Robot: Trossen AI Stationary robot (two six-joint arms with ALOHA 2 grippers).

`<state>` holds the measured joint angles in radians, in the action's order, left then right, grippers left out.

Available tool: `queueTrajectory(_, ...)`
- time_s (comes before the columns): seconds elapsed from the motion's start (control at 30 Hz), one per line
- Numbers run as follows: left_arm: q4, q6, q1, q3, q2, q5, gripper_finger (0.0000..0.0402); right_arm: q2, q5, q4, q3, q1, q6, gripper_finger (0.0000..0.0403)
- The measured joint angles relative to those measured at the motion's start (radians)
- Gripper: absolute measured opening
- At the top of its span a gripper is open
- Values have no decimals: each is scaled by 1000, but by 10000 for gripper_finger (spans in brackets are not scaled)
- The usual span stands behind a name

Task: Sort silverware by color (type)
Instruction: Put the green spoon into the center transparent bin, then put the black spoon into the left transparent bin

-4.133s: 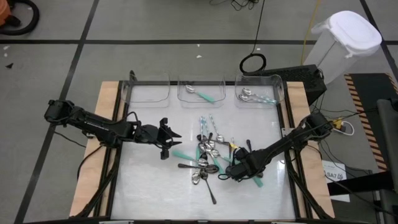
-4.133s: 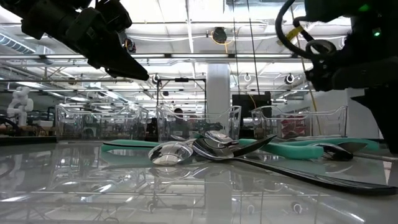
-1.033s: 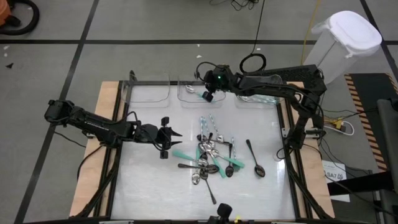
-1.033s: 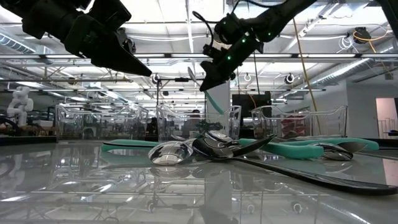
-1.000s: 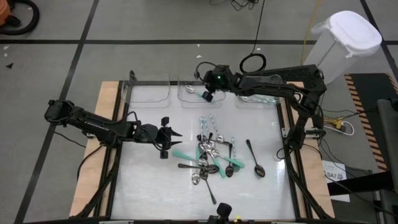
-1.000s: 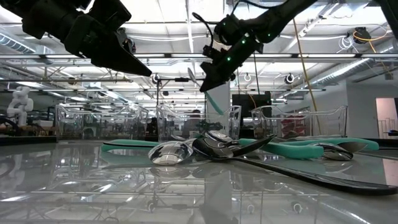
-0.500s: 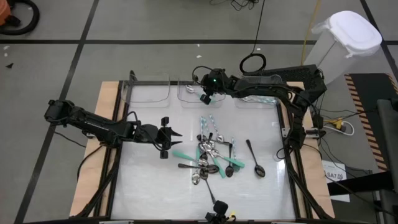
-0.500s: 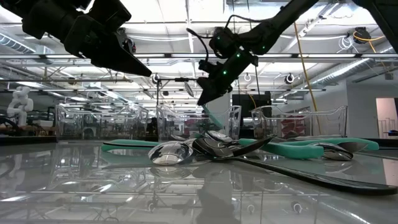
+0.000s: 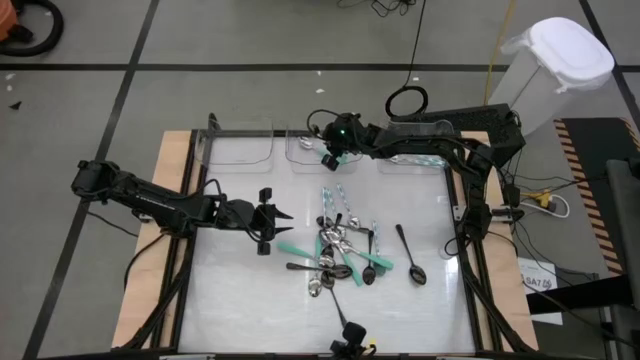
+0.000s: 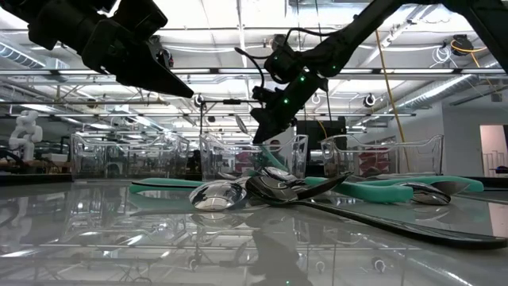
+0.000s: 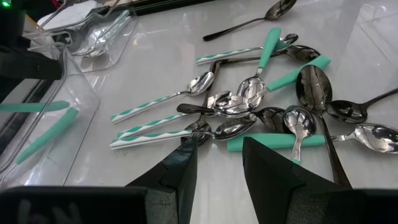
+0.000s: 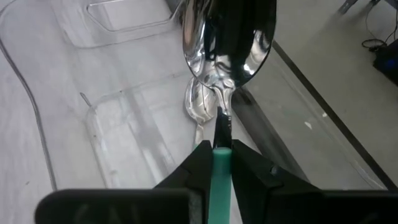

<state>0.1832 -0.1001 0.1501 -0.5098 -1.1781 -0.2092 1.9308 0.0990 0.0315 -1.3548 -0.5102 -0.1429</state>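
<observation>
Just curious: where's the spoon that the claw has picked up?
The green-handled spoon is pinched in the right claw, held over the middle clear bin at the table's far edge.

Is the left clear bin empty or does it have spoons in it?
Empty, it seems: from above, the left bin shows only bare clear plastic, while the middle bin and right bin hold spoons.

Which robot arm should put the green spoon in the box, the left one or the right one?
The right one, probably. Its tool already grips the green spoon and hangs over the middle box, where another green spoon lies. The left tool waits with nothing in it, beside the spoon pile.
</observation>
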Motion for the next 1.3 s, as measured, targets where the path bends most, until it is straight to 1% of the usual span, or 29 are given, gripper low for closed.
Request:
queueTrajectory(0.27, 0, 0, 0, 0, 0, 0, 127, 0, 0, 11, 0, 0, 28, 74)
queueTrajectory(0.63, 0, 0, 0, 0, 0, 0, 127, -3, 1, 21, 0, 8, 35, 77)
queueTrajectory(0.8, 0, 0, 0, 0, 0, 0, 127, -71, 2, 32, 0, 50, 38, 77)
queueTrajectory(0.97, 0, -11, 0, 0, 0, -3, 127, -193, 4, 110, 0, 137, 54, 77)
queueTrajectory(1.1, -1, -2, -5, 0, 0, -30, 127, -269, 11, 252, 0, 248, 84, 77)
queueTrajectory(1.2, -5, 12, -6, 0, 0, -32, 127, -290, 65, 372, 6, 345, 164, 77)
queueTrajectory(1.3, -37, 17, -6, 0, 0, -35, 128, -290, 129, 431, 37, 462, 278, 77)
